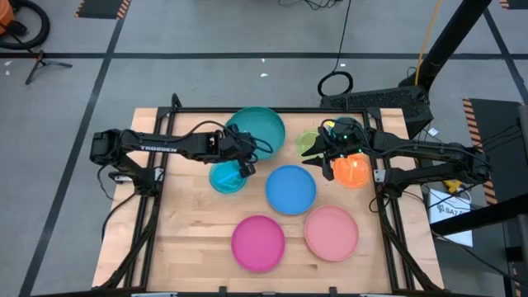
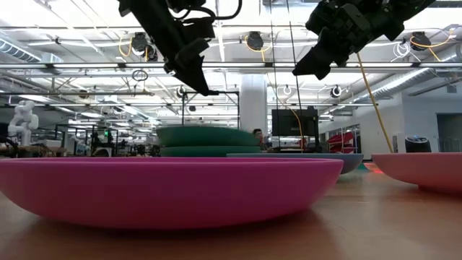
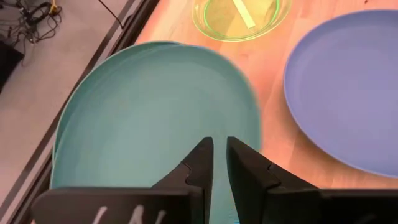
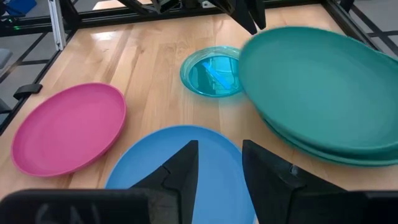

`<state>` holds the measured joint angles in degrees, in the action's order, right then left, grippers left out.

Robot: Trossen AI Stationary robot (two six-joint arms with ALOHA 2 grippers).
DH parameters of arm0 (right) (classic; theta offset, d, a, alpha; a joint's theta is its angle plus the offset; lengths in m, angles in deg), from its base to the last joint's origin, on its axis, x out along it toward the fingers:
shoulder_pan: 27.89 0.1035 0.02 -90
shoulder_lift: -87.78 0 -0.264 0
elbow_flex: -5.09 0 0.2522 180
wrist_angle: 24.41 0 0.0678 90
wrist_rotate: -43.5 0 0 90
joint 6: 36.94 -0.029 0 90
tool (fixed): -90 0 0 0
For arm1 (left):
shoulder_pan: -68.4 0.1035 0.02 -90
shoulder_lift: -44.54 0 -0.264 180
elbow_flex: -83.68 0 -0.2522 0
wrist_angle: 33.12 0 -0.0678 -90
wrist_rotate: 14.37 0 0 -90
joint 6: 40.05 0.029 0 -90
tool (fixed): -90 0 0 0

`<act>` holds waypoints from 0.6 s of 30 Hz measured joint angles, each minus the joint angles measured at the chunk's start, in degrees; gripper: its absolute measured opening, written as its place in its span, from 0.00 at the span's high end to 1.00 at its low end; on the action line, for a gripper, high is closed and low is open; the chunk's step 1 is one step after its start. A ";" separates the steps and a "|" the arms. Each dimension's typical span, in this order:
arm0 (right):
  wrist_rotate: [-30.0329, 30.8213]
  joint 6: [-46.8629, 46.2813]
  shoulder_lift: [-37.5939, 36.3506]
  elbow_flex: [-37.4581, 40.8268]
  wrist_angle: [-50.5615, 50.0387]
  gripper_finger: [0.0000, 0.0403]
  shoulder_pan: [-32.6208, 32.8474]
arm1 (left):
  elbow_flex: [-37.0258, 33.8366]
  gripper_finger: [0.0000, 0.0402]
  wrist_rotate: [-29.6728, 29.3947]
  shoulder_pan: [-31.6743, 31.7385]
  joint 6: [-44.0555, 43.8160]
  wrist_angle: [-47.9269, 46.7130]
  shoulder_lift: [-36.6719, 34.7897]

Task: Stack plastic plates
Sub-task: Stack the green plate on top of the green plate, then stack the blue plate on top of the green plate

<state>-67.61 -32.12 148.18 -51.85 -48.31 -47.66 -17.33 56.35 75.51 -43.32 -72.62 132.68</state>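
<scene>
the left end effector (image 1: 244,162) hangs at the teal plates' (image 1: 257,127) 7 o'clock edge, above the small cyan plate (image 1: 226,176). its fingers stand barely apart, holding nothing. two teal plates lie nested, probably a stack begun. at 5 o'clock the blue plate (image 1: 290,189) lies alone; magenta plate (image 1: 258,242) and pink plate (image 1: 332,232) wait nearer. the right end effector (image 1: 320,153) hovers empty, released, between the lime plate (image 1: 308,142) and orange plate (image 1: 353,171), likely choosing.

Two large round opaque teal plastic plates (image 1: 261,125) are lying stacked, slightly offset, at the worktop's far edge. Small translucent cyan (image 1: 225,177), lime-green (image 1: 308,142) and orange (image 1: 351,171) plates are flanking the large blue (image 1: 290,189), magenta (image 1: 258,242) and pale pink (image 1: 332,233) ones.
</scene>
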 joint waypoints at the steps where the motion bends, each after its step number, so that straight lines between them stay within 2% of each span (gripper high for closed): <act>1: 0.00 0.00 0.00 0.00 -0.01 0.71 -0.02 | 0.00 0.86 0.00 0.00 0.00 -0.02 0.00; 11: 0.00 -0.03 0.00 0.00 -0.01 0.71 0.00 | 0.00 0.86 -0.13 -0.50 -0.19 -0.09 0.00; 18: 0.41 -2.70 0.00 0.00 0.01 0.71 0.00 | 0.00 0.86 -2.68 -5.00 -2.07 -0.19 0.00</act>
<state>-67.20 -34.82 148.18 -51.85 -48.30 -47.66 -17.33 53.66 70.51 -45.39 -72.82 132.68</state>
